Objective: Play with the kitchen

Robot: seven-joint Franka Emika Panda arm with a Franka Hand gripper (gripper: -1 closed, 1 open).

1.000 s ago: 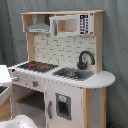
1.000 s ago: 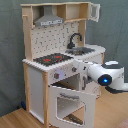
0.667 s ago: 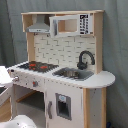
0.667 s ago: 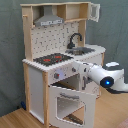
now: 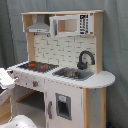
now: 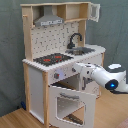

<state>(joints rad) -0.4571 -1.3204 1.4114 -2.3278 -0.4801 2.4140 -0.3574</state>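
The kitchen (image 5: 65, 70) (image 6: 62, 65) stands upright on a wooden floor (image 6: 15, 120) before a grey curtain (image 5: 117, 45), its long axis vertical. In the first exterior view its front faces toward the first exterior view's left and the camera; in the second exterior view it faces the second exterior view's right. The stovetop (image 6: 51, 59), sink (image 5: 72, 74) and black faucet (image 5: 84, 59) sit side by side on its worktop, the stovetop under the grey hood (image 5: 38, 26). The windowed oven door (image 6: 70, 102) hangs open, tilted outward. The arm (image 6: 102, 77) reaches in from the second exterior view's right; its end effector (image 6: 76, 67) sits at the knob panel just below the stovetop, above the open door. Whether its fingers are spread or closed, I cannot tell.
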